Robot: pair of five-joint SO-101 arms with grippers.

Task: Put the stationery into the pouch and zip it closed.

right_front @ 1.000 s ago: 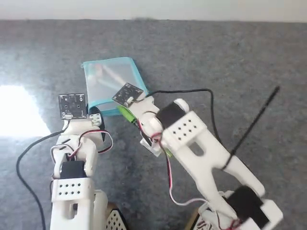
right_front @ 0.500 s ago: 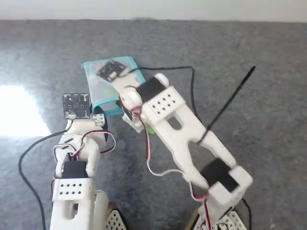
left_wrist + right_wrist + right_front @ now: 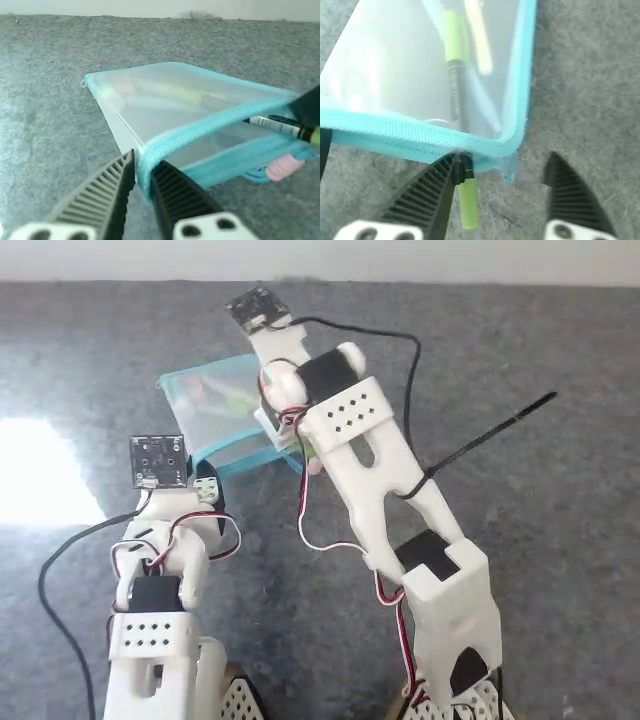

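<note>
The pouch (image 3: 222,425) lies flat on the grey table (image 3: 520,350). It is see-through with a blue edge. You can see long things inside it, one of them green.

The left gripper (image 3: 142,182) is at one corner of the pouch, at the end of the zip edge. Its two fingers are pressed together on the blue zip strip and pinch it tight. That edge of the pouch is lifted up a little.

The right arm (image 3: 380,470) reaches out over the pouch. The right gripper (image 3: 497,192) is at the other corner of the zip edge. Its fingers are wide apart and hold nothing.

A pen (image 3: 466,202) sticks out of the pouch at that corner. It has a green end and a black part. Most of it is inside the pouch, and its green end pokes out from under the zip strip. The green end is just beside one finger (image 3: 427,192) of the right gripper. The other finger is well apart from the pen, past the pouch's corner.

A small pink thing (image 3: 282,167) hangs off the zip edge of the pouch, just below the pen. I cannot tell what it is.
</note>
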